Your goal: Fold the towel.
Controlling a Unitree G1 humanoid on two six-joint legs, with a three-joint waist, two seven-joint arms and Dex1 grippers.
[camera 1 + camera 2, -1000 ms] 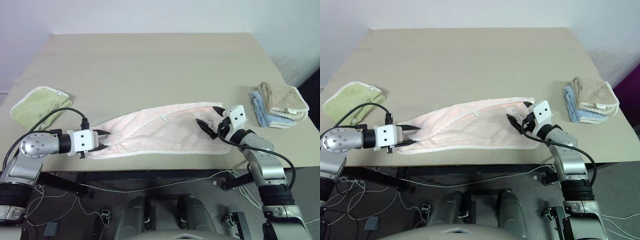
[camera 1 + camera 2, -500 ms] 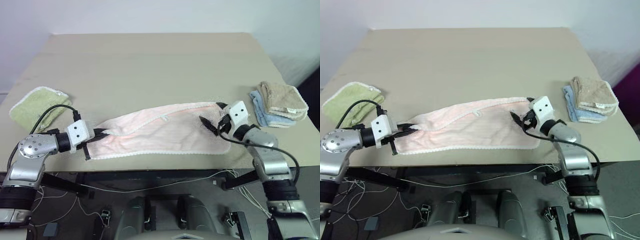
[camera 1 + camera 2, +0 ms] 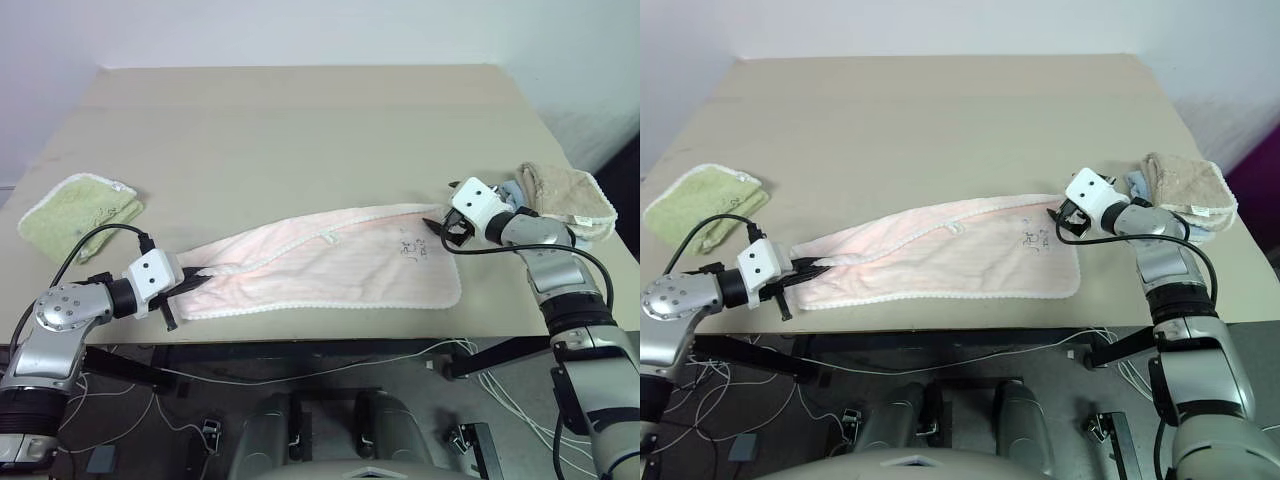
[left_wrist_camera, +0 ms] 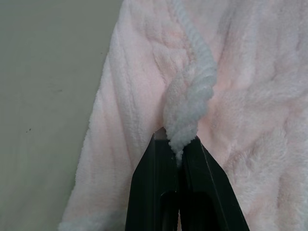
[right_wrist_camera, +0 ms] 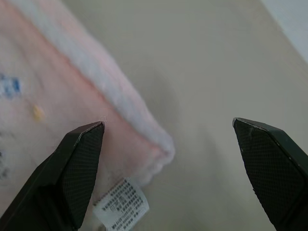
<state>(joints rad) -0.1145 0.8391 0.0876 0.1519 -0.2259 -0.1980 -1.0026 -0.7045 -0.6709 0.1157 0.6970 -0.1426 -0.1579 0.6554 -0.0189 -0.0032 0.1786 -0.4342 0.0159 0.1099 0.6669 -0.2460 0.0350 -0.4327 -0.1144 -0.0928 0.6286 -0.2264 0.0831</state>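
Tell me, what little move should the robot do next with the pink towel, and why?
Probably close the right gripper on the towel's far right corner. The left gripper is already shut on the white edging at the other end, while the right one sits open around that corner, so both ends need holding before folding.

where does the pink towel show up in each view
left eye view: towel along the table's near edge, centre.
right eye view: same, centre.
left wrist view: white edging pinched in the shut jaws.
right wrist view: far corner with its label, between open jaws.
shared landmark: dark print near the right end.
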